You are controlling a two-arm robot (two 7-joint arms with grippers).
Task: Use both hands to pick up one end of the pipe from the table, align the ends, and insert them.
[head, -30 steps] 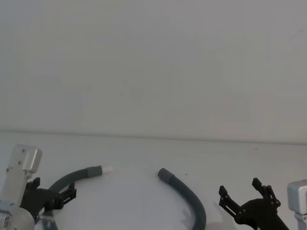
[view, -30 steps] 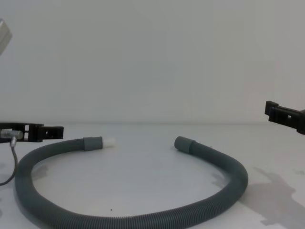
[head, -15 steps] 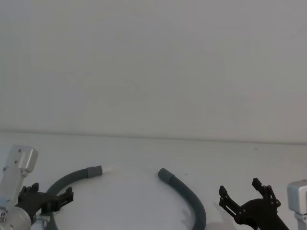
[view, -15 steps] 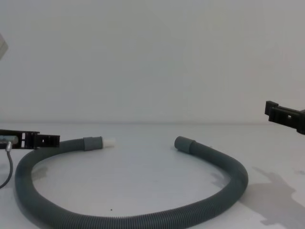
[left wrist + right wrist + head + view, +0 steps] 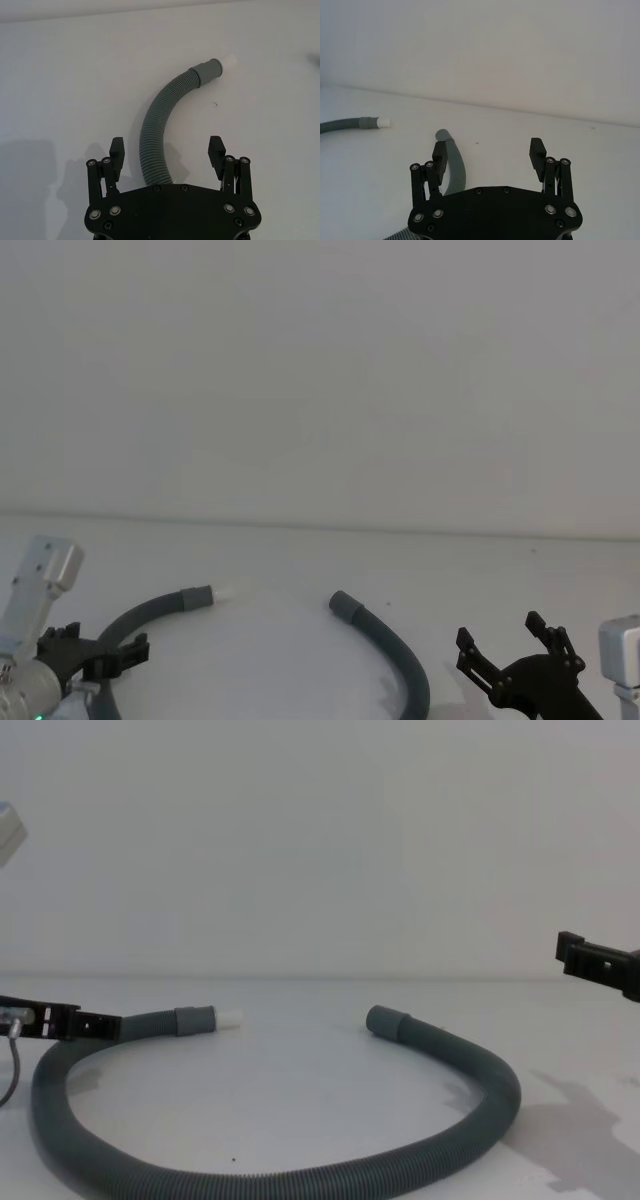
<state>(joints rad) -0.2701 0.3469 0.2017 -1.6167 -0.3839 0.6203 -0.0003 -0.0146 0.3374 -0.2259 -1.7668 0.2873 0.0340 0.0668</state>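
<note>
On the white bench (image 5: 300,1105) the grey corrugated pipe (image 5: 470,1065) lies in a wide open loop, its bend nearest the robot and its two ends pointing toward each other across a gap at the far side. The white-tipped cuff (image 5: 197,1019) is on the robot's left and the plain hollow cuff (image 5: 385,1020) on its right. Both rest on the bench, well apart and roughly level with one another.

The left gripper (image 5: 167,147) is low over the left stretch of the pipe, some way back from the white-tipped cuff. Its fingers are spread wide and stand on either side of the corrugated section without touching it. In the left wrist view the pipe runs out from under the black palm, passes between the fingers and curves away to the cuff. In the chest view this gripper comes in from the left edge at about the height of the pipe's top, with a thin cable (image 5: 15,1065) hanging below it.

The right gripper (image 5: 488,147) is held off to the robot's right, raised above the bench and clear of the pipe, its fingers also spread wide and holding nothing. Its shadow falls on the bench beneath it. In the right wrist view the plain hollow cuff shows just beyond one finger, and the white-tipped cuff lies farther off.
</note>
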